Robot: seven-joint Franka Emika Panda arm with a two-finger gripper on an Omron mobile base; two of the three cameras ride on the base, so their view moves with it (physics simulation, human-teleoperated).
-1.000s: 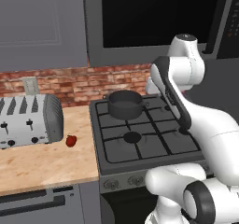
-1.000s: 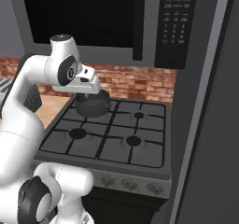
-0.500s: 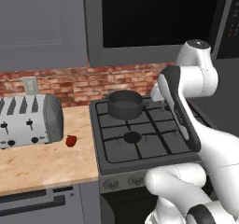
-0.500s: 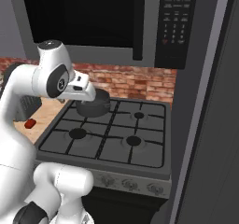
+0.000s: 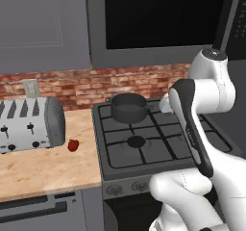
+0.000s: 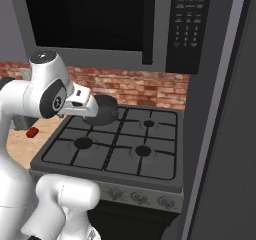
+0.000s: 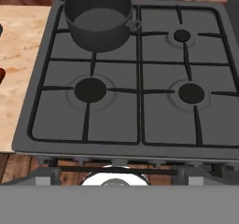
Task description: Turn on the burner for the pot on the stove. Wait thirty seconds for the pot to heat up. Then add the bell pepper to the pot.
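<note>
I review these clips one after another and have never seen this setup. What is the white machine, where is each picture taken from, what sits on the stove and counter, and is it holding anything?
The white machine is a robot arm on a base that can drive, in a rendered kitchen. Two pictures come from cameras on the base, behind the arm to its left and right. The third looks down from the hand onto the stove. The pot stands on the back left burner; it looks empty from above. The front left burner is bare. On the wooden counter beside the stove stand a silver toaster and, next to it, the small red bell pepper. The knobs run along the stove's front. The gripper is open and holds nothing.
</note>
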